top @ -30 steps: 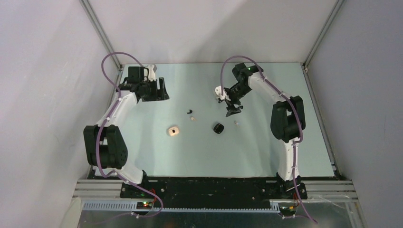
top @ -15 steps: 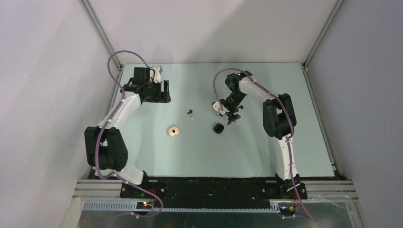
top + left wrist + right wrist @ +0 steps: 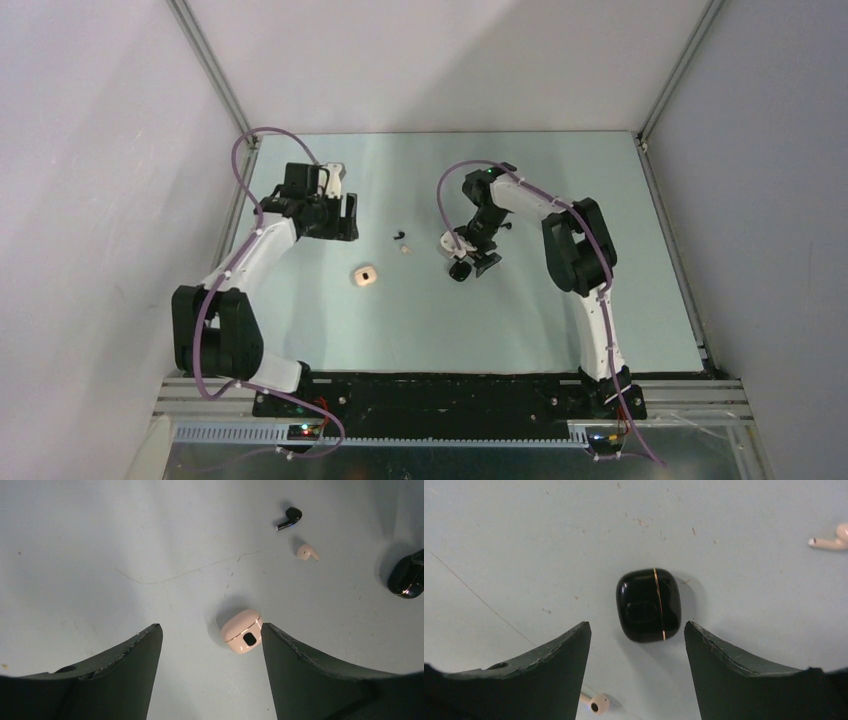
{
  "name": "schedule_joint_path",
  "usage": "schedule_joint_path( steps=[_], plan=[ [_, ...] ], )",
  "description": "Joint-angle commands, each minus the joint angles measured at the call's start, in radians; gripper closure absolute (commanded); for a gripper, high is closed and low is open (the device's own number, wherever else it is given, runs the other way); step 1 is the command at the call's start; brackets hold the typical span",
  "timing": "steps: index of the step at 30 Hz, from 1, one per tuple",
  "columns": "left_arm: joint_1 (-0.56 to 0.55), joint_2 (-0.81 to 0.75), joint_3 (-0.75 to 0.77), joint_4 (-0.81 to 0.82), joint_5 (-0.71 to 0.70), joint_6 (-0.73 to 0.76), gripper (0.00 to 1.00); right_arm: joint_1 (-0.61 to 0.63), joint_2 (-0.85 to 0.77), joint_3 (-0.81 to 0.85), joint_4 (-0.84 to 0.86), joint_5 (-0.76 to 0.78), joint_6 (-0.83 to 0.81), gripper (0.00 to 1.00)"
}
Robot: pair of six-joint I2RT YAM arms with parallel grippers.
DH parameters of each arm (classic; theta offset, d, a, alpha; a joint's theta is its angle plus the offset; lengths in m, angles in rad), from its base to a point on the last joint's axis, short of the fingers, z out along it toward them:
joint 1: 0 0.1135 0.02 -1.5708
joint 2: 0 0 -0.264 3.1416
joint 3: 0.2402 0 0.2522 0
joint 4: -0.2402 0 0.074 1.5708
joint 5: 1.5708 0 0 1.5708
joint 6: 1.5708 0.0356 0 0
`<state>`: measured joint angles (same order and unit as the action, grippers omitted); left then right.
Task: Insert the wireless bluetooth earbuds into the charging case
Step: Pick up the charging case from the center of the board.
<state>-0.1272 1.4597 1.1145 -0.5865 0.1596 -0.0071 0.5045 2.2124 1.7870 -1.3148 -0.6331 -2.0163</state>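
Observation:
A closed black charging case [image 3: 459,271] lies mid-table; in the right wrist view it [image 3: 649,605] sits just ahead of my open, empty right gripper [image 3: 636,635], which hovers over it [image 3: 472,264]. One cream earbud [image 3: 596,703] lies between the fingers, another [image 3: 831,540] at upper right. A closed cream case [image 3: 365,276] lies left of centre. My left gripper [image 3: 345,225] is open and empty, with the cream case [image 3: 242,631] between its fingertips [image 3: 211,645], closer to the right one. A black earbud [image 3: 289,518] and a cream earbud [image 3: 307,553] lie beyond. The second black earbud lies just behind my right gripper.
The black earbud [image 3: 401,236] and cream earbud [image 3: 406,250] lie between the two cases. Grey walls with metal rails [image 3: 215,75] enclose the table on three sides. The black case also shows at the right edge of the left wrist view [image 3: 407,573].
My right gripper has moved nearer, from behind the black case to right over it. My left gripper has moved a little nearer and towards the cream case.

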Motion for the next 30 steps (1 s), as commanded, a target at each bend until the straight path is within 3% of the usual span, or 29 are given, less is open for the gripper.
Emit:
schedule_joint_path(
  steps=[1, 8, 19, 26, 28, 30],
  plan=[
    [-0.003, -0.056, -0.013, 0.008, -0.002, 0.013, 0.22, 0.039, -0.009, -0.027, 0.037, 0.007, 0.043, 0.28],
    [-0.004, -0.068, -0.021, 0.004, 0.000, 0.012, 0.22, 0.064, -0.016, -0.082, 0.159, 0.040, 0.141, 0.29],
    [-0.008, -0.053, -0.004, 0.007, 0.020, -0.018, 0.22, 0.065, -0.022, -0.096, 0.194, 0.099, 0.205, 0.28],
    [-0.014, -0.042, 0.014, 0.007, 0.031, -0.021, 0.22, 0.062, -0.028, -0.105, 0.185, 0.124, 0.205, 0.35],
    [-0.014, -0.036, 0.020, 0.007, 0.033, -0.023, 0.22, 0.060, -0.030, -0.110, 0.180, 0.133, 0.205, 0.41],
    [-0.015, -0.027, 0.033, 0.007, 0.045, -0.028, 0.24, 0.058, -0.031, -0.112, 0.183, 0.132, 0.235, 0.53]
  ],
)
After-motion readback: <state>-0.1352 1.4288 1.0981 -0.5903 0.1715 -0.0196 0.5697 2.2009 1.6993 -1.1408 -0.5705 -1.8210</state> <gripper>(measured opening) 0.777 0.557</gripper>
